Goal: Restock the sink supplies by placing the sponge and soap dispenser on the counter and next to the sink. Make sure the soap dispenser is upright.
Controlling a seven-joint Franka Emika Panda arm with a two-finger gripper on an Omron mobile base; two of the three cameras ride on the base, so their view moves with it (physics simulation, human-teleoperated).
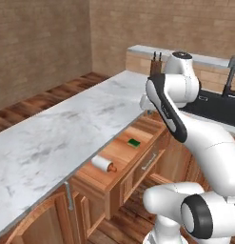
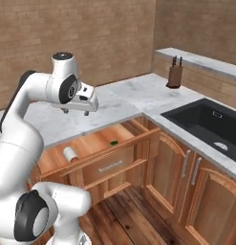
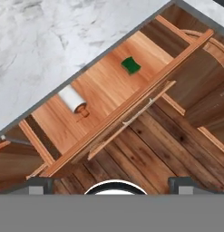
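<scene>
The counter (image 1: 57,128) is the biggest thing here, a long white and grey marble top that turns a corner, with brick walls behind it and a wood floor below. Most of its top is bare, so there is lots of free room on it. The sink (image 2: 205,125) is a big dark bowl set into the counter past the corner. In the left base view the arm hides part of it.

Under the counter edge a wooden drawer (image 2: 102,150) is pulled out and open to the air above. The soap dispenser (image 3: 73,100) lies on its side inside the drawer, white with its brown pump top pointing toward the drawer front. The counter edge hides a bit of it in the hand view. The sponge (image 3: 131,65) is a tiny green block lying flat in the same drawer, well apart from the bottle and closer to the sink end.

A knife block (image 2: 175,75) stands far back on the counter.

The gripper (image 2: 75,111) hangs high above the floor in front of the drawer, holding nothing. Its fingers stand wide apart.
</scene>
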